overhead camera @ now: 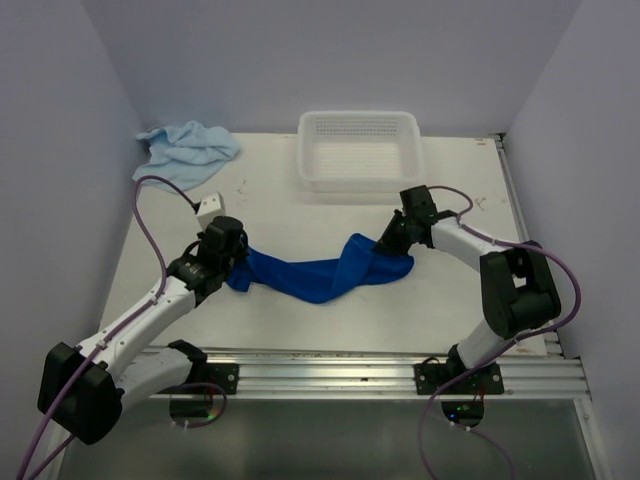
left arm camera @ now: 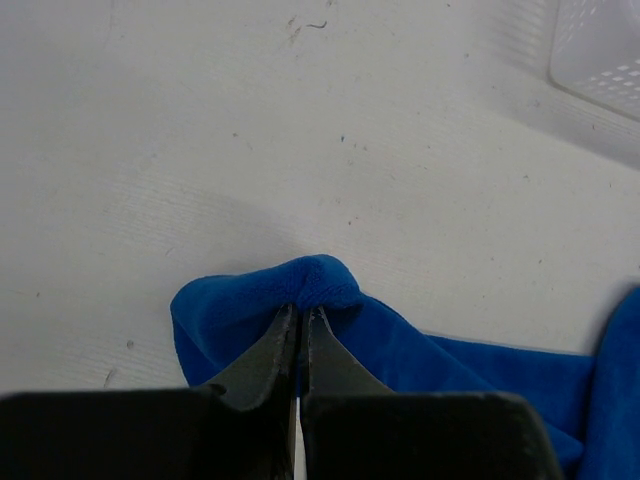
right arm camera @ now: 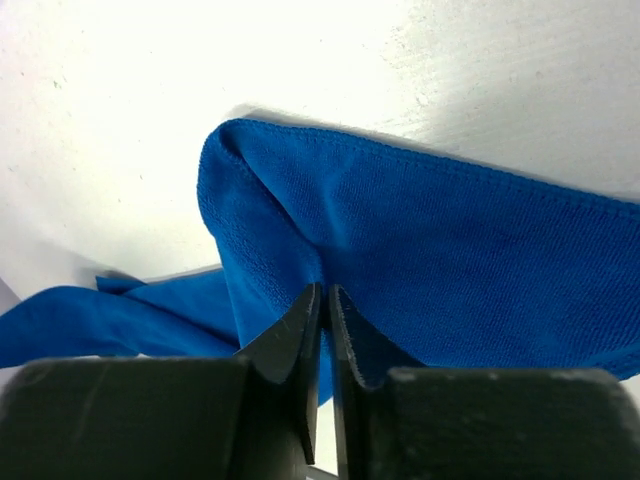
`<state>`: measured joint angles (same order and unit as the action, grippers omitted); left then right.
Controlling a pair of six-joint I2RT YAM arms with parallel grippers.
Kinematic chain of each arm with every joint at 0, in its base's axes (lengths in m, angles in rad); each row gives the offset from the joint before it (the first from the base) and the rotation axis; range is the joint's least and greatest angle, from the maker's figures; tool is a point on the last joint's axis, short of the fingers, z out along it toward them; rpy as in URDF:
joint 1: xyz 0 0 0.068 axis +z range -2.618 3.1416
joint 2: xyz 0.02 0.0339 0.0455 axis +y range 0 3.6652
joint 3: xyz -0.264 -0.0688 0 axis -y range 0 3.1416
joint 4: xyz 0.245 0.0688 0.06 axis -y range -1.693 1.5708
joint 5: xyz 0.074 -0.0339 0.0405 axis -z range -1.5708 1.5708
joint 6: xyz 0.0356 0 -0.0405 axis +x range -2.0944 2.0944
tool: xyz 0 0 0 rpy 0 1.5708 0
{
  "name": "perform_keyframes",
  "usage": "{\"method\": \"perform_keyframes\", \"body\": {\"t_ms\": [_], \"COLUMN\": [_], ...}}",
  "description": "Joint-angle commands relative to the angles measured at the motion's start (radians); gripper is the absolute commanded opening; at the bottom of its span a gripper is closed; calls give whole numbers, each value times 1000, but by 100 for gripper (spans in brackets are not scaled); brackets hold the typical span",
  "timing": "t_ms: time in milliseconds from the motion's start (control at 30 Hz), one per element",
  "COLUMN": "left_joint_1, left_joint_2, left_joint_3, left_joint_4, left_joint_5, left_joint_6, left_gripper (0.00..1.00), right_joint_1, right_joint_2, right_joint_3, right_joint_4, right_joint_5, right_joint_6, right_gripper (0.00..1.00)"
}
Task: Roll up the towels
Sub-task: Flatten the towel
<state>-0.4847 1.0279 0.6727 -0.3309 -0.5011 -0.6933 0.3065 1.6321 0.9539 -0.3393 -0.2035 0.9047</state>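
So the dark blue towel [overhead camera: 318,277] sags mid-frame on the tabletop [overhead camera: 300,330]. It looks soft, light and floppy, so grab corners or hems. Its left end is pinched in the left claw [left arm camera: 302,312], and the right claw [right arm camera: 326,292] is clamped on its right end. Meanwhile the pale blue towel [overhead camera: 185,150] sits crumpled upper left.

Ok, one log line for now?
left tool: pinching dark blue towel | right tool: pinching its other end | pale blue towel: crumpled, far-left

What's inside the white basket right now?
Inside the basket only its own perforated floor shows. The dark blue towel is mid-table and the pale blue towel is at the far left corner, both outside it. The floor strip right behind its near wall is hidden.
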Motion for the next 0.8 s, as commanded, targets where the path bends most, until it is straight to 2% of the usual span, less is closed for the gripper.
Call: {"method": "perform_keyframes", "body": {"t_ms": [0, 67, 267, 467, 533, 600, 767], "left_joint_1": [6, 6, 8, 50, 107, 170, 228], "left_joint_2": [-15, -17, -9, -3, 20, 52, 86], "left_joint_3": [14, 14, 63, 256, 319, 398, 584], "left_joint_4": [-3, -3, -8, -16, -25, -7, -50], "left_joint_5": [-8, -7, -17, -48, -7, 48, 125], "left_joint_6": [12, 12, 37, 148, 164, 199, 239], "left_gripper": [0, 0, 0, 0, 0, 0, 0], "right_joint_1": [-1, -3, -1, -26, -79, -166, -268], "right_joint_2": [-11, -12, -95, -294, -314, -318, -302], "right_joint_3": [45, 51, 132, 295, 350, 425, 601], "right_joint_4": [-27, -32, -78, -268, -319, -343, -420], "right_joint_5": [32, 33, 58, 260, 288, 233, 208], "right_joint_6": [-27, -42, -111, -200, -207, -199, -217], "right_gripper": [8, 0, 0, 0, 0, 0, 0]}}
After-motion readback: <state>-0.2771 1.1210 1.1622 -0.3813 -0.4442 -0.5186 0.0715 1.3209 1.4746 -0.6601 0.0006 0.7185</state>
